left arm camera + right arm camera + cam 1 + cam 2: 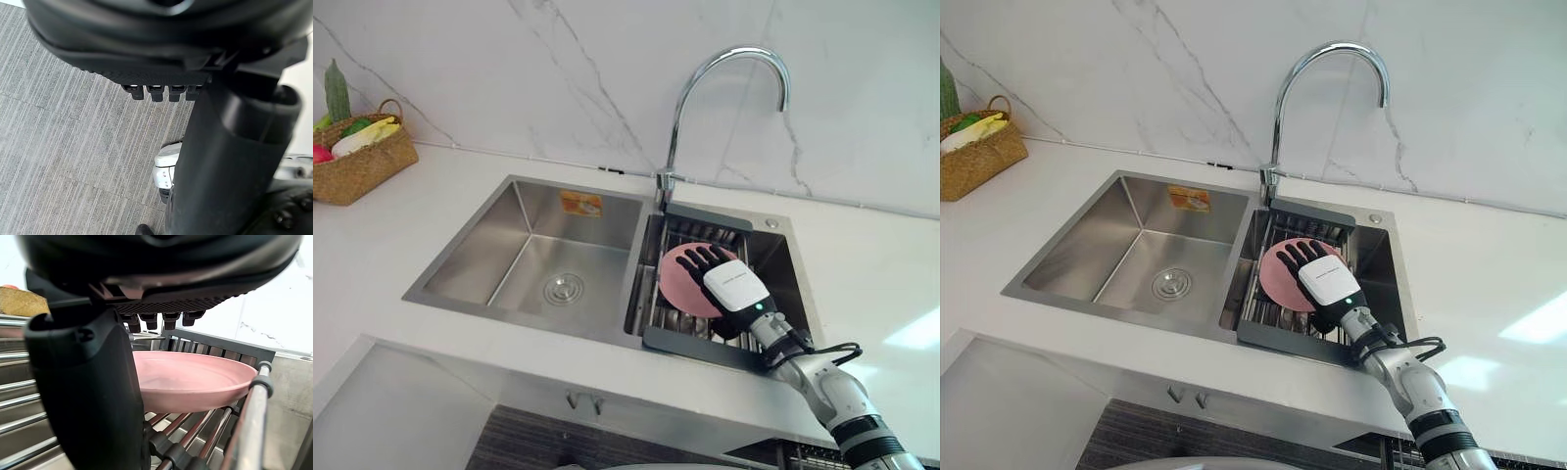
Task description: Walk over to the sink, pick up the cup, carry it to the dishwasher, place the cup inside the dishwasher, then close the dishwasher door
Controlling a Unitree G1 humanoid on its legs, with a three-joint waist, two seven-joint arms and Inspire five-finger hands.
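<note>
No cup seen. Pink dish (675,286) on rack (705,233), right compartment of sink (538,211). Right robot hand (734,284) over it, fingers straight, holding nothing. Probably light, rigid, slick, breakable; best pinched at rim.

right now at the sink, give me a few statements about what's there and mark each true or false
1. The right hand is over the pink dish. True.
2. The pink dish lies in the left basin of the sink. False: it sits on the rack in the right basin.
3. The right hand's fingers are curled round the dish. False: they are straight and spread above it.
4. A woven basket stands on the counter to the left of the sink. True.
5. The left hand holds a cup. False: it holds nothing and hangs over the floor.
</note>
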